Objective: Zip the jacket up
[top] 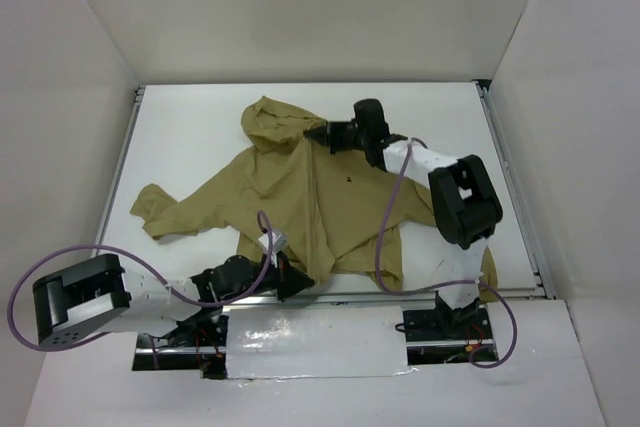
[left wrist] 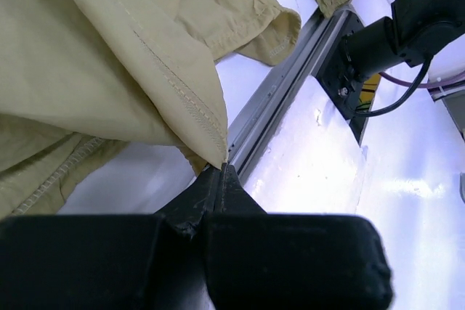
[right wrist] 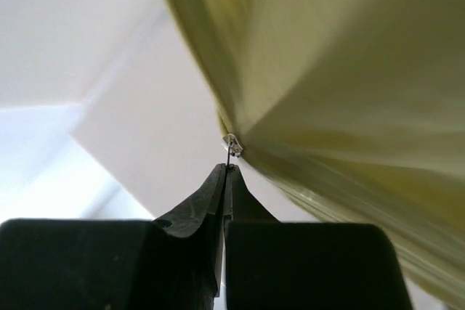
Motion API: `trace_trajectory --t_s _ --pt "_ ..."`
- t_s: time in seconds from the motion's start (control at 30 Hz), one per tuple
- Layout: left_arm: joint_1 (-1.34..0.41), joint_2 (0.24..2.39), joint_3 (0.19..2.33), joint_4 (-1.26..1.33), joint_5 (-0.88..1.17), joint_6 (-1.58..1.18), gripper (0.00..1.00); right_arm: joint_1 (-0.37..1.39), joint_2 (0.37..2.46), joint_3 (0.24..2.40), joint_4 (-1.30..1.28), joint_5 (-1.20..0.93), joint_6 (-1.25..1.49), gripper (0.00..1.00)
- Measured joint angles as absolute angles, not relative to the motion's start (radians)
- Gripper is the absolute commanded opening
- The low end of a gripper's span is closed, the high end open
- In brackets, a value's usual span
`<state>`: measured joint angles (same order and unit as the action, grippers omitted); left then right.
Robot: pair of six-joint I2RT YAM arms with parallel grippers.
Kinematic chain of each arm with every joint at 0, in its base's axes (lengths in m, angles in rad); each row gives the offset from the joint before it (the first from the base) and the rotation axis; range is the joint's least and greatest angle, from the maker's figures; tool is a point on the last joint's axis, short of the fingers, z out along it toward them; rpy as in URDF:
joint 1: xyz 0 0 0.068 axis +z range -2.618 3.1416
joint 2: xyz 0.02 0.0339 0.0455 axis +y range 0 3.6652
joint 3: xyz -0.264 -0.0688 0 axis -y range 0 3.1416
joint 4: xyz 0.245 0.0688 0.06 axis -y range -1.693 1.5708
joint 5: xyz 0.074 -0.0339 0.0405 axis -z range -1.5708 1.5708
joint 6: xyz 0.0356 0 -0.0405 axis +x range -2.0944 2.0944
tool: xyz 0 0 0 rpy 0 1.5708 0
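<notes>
The jacket (top: pixel 300 197) is lying spread, front up, across the middle of the white worktop (top: pixel 200 117). Its hood (top: pixel 270 122) is pointing toward the far side and one sleeve (top: pixel 170 209) is stretching out to the left. The near hem is sitting close to the metal rail (left wrist: pixel 269 107) at the worktop's near edge.

The left fingers (top: pixel 295 285) are reaching in low from the left. They are pressing together and pinching a corner of the hem, and in the left wrist view the stitched fabric edge is running straight down into their tips (left wrist: pixel 207 194).

The right fingers (top: pixel 318 135) are working at the far end of the front opening, just below the hood. They are closing tightly on the small metal zipper pull (right wrist: pixel 231 144), which is sticking out just past their tips (right wrist: pixel 207 201), with the olive fabric rising up and to the right behind it.
</notes>
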<state>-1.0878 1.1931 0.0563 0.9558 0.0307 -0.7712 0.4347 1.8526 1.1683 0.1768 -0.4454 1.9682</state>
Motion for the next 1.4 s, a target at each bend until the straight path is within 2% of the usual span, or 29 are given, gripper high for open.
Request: trace_trajectory --t_s 0.2,0.33,0.43,0.5,0.67,0.93,1.1,1.2,1.27,1.4 --pt "-1.129 1.139 0.056 0.889 -0.020 -0.790 0.00 0.335 2.180 1.706 0.056 -0.421 1.877 0.00" --pt "-1.128 1.079 0.060 0.881 -0.184 -0.789 0.00 0.277 2.376 2.034 -0.075 -0.497 1.775 0.00" --pt "-1.127 1.049 0.066 0.872 -0.263 -0.790 0.00 0.259 2.492 2.235 -0.154 -0.556 1.727 0.00" --pt "-1.127 1.040 0.067 0.860 -0.302 -0.791 0.00 0.252 2.516 2.285 -0.160 -0.582 1.705 0.00" --pt "-1.129 1.059 0.081 0.813 -0.371 -0.794 0.00 0.231 2.502 2.293 -0.141 -0.619 1.658 0.00" --pt "-1.136 1.205 0.171 0.736 -0.521 -0.914 0.00 0.193 2.422 2.270 -0.102 -0.672 1.664 0.00" --pt "-1.145 1.206 0.169 0.645 -0.582 -1.035 0.00 0.188 2.233 2.070 -0.067 -0.699 1.655 0.00" --pt "-1.158 1.207 0.171 0.590 -0.574 -1.052 0.00 0.202 2.086 1.858 0.087 -0.730 1.661 0.00" --pt "-1.165 1.217 0.173 0.567 -0.553 -1.050 0.00 0.218 2.014 1.695 0.291 -0.749 1.722 0.00" --pt "-1.175 1.256 0.173 0.575 -0.508 -1.050 0.00 0.237 2.047 1.598 0.584 -0.788 1.866 0.00"
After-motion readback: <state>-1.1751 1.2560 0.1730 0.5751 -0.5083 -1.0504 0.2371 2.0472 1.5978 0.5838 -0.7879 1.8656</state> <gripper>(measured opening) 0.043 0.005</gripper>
